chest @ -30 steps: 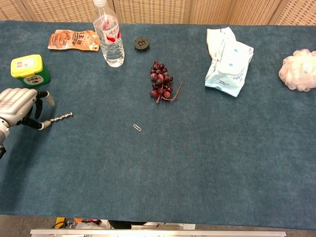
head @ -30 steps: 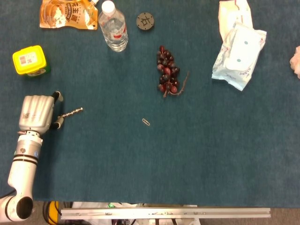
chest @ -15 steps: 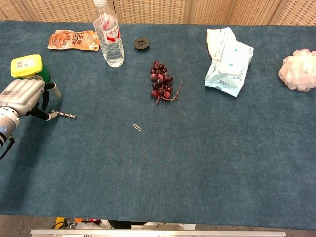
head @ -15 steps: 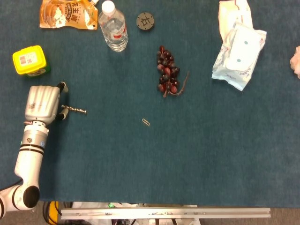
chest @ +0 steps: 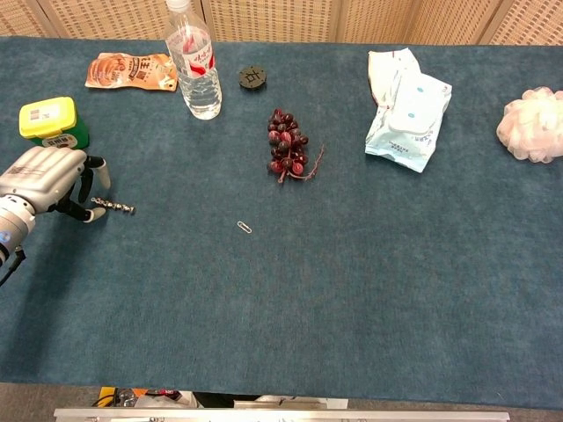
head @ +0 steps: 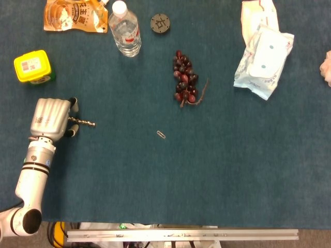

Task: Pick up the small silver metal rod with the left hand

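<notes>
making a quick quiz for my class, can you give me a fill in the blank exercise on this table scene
1. The left hand has its open fingers around one end of a small silver ____.
2. The cap of the green jar near the hand is ____.
3. The tiny paper clip lies nearer the camera than the bunch of ____.
4. The black round disc sits just right of the water ____.

Missing words: rod; yellow; grapes; bottle

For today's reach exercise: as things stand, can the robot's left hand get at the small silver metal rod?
Probably yes: the left hand is already at the small silver metal rod, fingers around its near end, and nothing lies between them.
</notes>
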`<state>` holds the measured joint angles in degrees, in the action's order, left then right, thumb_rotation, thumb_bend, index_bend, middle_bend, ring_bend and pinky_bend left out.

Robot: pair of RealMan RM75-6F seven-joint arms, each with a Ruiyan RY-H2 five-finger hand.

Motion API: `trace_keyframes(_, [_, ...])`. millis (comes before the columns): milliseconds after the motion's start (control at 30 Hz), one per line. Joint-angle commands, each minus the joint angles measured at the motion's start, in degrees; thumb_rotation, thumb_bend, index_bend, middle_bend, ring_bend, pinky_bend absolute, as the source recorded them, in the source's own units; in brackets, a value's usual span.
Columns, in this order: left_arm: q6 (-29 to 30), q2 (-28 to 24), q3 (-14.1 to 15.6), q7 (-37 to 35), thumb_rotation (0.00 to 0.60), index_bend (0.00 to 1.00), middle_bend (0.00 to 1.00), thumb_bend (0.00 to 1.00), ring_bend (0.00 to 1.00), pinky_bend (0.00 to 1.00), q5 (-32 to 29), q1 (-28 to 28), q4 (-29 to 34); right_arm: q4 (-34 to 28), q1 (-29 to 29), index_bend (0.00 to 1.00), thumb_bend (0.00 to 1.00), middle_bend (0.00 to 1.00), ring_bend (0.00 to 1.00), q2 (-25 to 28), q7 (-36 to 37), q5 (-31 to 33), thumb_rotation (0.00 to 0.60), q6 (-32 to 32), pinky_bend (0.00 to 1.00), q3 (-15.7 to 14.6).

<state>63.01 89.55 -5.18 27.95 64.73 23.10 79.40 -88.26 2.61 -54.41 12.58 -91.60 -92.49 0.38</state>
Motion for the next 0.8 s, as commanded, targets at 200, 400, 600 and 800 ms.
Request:
trace_keyframes(200, [-0.8,-0.5,0.2,1.5,0.600,0.46,0.67,0.28,0.68,0.72,-1.3,0.7,0.9,0.4,0.2,0.39,0.28,0.41,0.34,-0.2,0.4,0.1,0.600,-0.1,0.41,0.0])
trace_keyframes(400, [-0.9,-0.7,0.5,2.6,0.600,0.47,0.68,0.31,0.68,0.72,-2.1,1.1,1.6,0.7,0.3,0.39,0.28,0.41,0.34,-0.2,0.6,0.0,0.600,-0.3,0.41,0.1])
trace_keyframes(600, [-1.4,-0.8,0.7,4.2,0.600,0.48,0.68,0.31,0.68,0.72,-3.4,1.6,1.9,1.0,0.4,0.39,0.28,0.41,0.34,-0.3,1.0,0.1,0.600,-0.5,0.41,0.1])
trace_keyframes(800, [-1.7,-0.9,0.8,5.7,0.600,0.49,0.68,0.34,0.68,0.72,-4.7,2.2,2.3,1.4,0.4,0.39,0.28,0.41,0.34,-0.4,1.3,0.3,0.600,-0.3,0.41,0.1])
